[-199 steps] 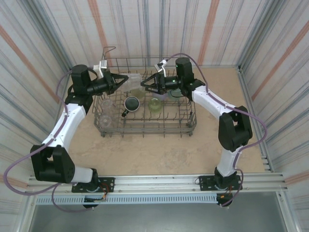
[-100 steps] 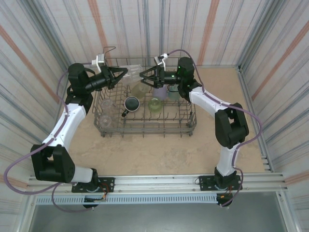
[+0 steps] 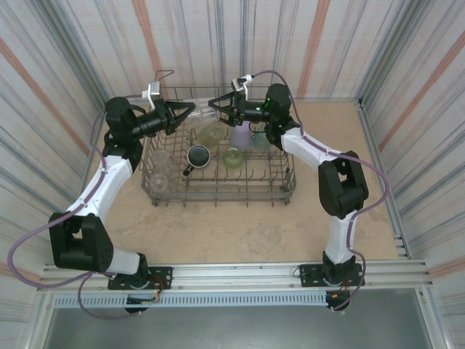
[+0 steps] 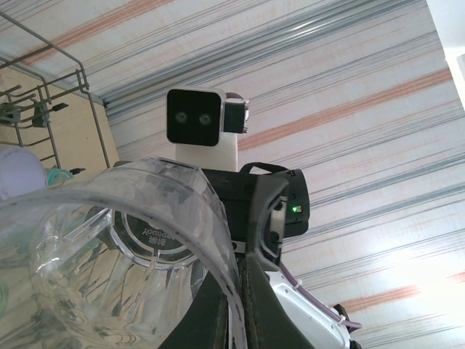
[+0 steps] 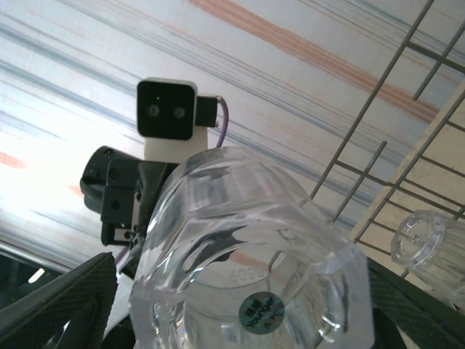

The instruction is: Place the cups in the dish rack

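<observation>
The tan table [image 3: 218, 225] carries the grey wire rack [image 3: 240, 190], which stands toward the far wall between the two arms. Both arms reach over the rack's far side and face each other there, the left claw [image 3: 190, 110] and the right claw [image 3: 215, 107] nearly tip to tip.

Between them a clear cup [image 3: 202, 109] hangs on its side in the air above the rack's back rim. Its open mouth is turned to the left claw and its stickered base to the right claw. In the left wrist view that claw's fingers [image 4: 265, 305] are clenched on the cup's rim wall, one on each face of the glass. In the right wrist view the right fingers [image 5: 58, 305] stand wide on either side of the cup's base. Whether they press on the glass I cannot tell.

Inside the rack:
- Back row: an olive cup [image 3: 211, 134], a lavender cup [image 3: 240, 136] and a teal cup [image 3: 260, 140], side by side.
- Middle: a dark mug [image 3: 197, 155], with a green cup [image 3: 232, 156] to its right.
- Left end: two more clear cups [image 3: 159, 157], one behind the other.
</observation>
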Robot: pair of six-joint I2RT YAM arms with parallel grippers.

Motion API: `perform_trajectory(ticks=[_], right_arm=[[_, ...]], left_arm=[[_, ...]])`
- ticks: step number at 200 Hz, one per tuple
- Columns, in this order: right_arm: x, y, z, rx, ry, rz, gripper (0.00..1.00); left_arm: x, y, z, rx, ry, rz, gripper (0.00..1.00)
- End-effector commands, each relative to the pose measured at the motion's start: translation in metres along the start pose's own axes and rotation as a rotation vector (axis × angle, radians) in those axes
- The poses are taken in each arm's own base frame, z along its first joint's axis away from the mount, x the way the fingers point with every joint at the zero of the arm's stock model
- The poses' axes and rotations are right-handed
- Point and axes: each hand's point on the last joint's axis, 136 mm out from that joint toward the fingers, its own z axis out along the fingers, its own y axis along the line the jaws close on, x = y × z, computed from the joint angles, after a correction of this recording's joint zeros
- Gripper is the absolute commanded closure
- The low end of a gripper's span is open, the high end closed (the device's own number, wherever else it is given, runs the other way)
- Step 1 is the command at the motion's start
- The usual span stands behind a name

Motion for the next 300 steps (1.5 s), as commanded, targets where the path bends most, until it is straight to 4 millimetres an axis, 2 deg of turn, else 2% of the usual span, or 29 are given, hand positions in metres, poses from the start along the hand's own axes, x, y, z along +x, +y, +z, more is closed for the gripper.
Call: perform_trajectory(ticks=[1,36,50,62,79,99,119,135,143,151,158,203,242,300], right_arm=[[-0.004,0.022,0.007,-0.049,0.000,-0.059,0.21],[0.000,0.024,0.011,-0.056,0.008,-0.062,0.40],[-0.001,0.025,0.012,-0.057,0.007,-0.065,0.51],[-0.001,0.025,0.013,-0.055,0.004,-0.066,0.55],[-0.002,0.023,0.013,-0.041,-0.001,-0.071,0.57],[-0.003,0.016,0.014,0.011,-0.004,-0.085,0.59],[0.000,0.007,0.020,0.099,0.017,-0.137,0.59],[0.005,-0.008,0.026,0.219,0.052,-0.170,0.59],[0.008,-0.014,0.030,0.269,0.072,-0.194,0.59],[0.012,-0.022,0.033,0.314,0.090,-0.201,0.59],[0.009,-0.018,0.039,0.326,0.096,-0.229,0.59],[0.011,-0.044,0.059,0.490,0.147,-0.314,0.59],[0.016,-0.075,0.075,0.641,0.195,-0.378,0.60],[0.023,-0.104,0.093,0.742,0.187,-0.450,0.60]], left_arm=[[0.004,-0.005,0.001,0.018,0.020,0.019,1.00],[0.005,-0.001,0.002,0.008,0.028,0.006,1.00],[0.005,0.000,0.002,0.001,0.028,0.003,0.90],[0.006,0.001,0.001,-0.011,0.027,0.006,0.84],[0.006,0.004,-0.004,-0.044,0.018,0.011,0.59],[0.001,0.005,-0.018,-0.095,-0.017,0.031,0.35],[-0.004,0.005,-0.037,-0.177,-0.062,0.067,0.21],[-0.007,0.001,-0.053,-0.243,-0.095,0.097,0.11],[-0.006,0.000,-0.061,-0.272,-0.105,0.110,0.02],[-0.006,-0.003,-0.067,-0.298,-0.116,0.125,0.01],[-0.005,-0.003,-0.073,-0.324,-0.125,0.137,0.01],[0.000,-0.006,-0.103,-0.485,-0.160,0.212,0.01],[0.002,-0.011,-0.132,-0.609,-0.221,0.273,0.01],[0.004,0.000,-0.160,-0.786,-0.241,0.336,0.01]])
